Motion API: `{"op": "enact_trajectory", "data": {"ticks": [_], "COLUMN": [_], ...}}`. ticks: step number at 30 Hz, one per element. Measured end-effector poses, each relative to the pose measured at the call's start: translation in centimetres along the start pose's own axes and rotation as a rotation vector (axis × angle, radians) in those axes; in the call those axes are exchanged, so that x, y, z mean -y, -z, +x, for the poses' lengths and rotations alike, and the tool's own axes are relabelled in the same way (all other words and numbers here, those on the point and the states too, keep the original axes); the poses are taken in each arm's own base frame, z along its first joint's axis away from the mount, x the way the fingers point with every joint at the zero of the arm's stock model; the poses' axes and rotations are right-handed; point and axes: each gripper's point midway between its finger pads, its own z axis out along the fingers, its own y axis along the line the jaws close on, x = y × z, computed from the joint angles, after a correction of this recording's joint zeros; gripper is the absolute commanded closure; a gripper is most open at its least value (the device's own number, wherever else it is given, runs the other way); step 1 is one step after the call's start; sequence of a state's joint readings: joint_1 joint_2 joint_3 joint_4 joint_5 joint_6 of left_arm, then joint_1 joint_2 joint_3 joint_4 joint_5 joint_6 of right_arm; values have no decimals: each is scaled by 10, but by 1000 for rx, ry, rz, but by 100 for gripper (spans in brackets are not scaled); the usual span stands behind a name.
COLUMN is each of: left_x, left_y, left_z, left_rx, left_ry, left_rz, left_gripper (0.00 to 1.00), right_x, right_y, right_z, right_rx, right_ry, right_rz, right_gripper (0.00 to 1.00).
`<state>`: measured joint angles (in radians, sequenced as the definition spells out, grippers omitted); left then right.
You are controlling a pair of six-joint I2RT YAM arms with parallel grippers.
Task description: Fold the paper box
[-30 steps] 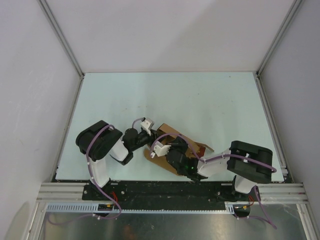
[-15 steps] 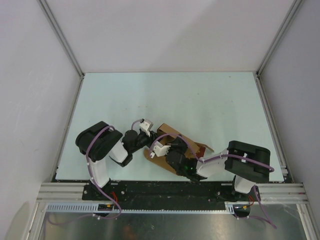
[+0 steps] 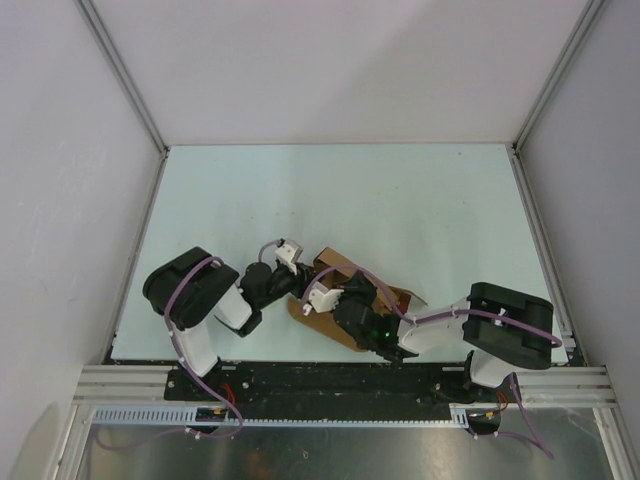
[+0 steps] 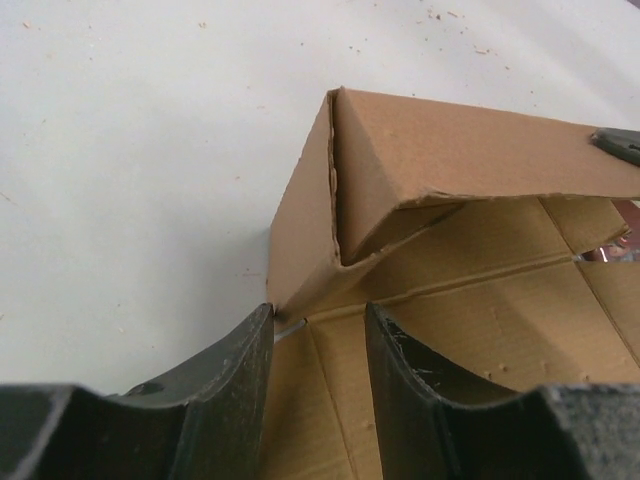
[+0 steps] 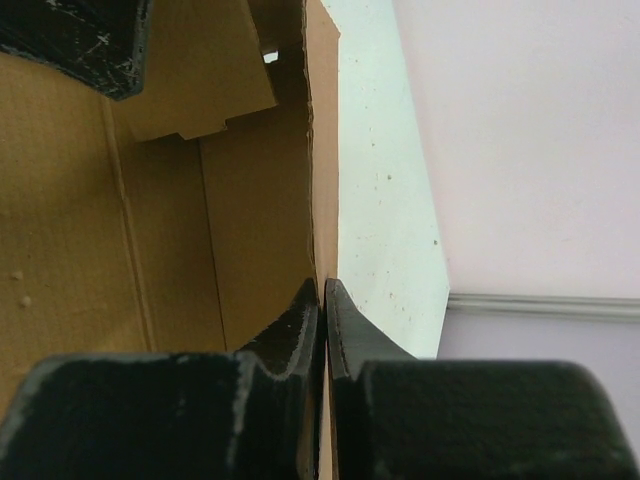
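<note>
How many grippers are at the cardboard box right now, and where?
2. The left gripper sits open over the flat cardboard beside a raised corner of the box. The right gripper is pinched shut on an upright side wall.

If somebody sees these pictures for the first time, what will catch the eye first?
The half-folded brown paper box lies near the front edge of the pale table. The right pincer is shut on one raised wall of it; the left pincer stands open over a folded corner.
</note>
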<state>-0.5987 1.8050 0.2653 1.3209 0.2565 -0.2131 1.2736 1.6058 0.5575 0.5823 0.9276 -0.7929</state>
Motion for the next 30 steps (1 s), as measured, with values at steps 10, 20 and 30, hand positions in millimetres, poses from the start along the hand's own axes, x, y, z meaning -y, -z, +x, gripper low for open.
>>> {"op": "enact_trajectory", "data": {"ticks": [10,20,30], "left_x": [-3,-8,-9], "left_y": [11,24,27], "left_z": [7,10,14], "left_rx": [-14,-15,-23], "left_ry": [5,6,6], "left_rz": [-28,-74,-83], "left_gripper": [53,51,48], "right_x": [2,4,7], "right_y": [-2,-4,-6], "right_z": [0,0,1], "right_rx": [10,16,23], "right_ry": [-20,-29,-47], "right_rz": [-21,-33,-45], "right_gripper": [93,94,96]}}
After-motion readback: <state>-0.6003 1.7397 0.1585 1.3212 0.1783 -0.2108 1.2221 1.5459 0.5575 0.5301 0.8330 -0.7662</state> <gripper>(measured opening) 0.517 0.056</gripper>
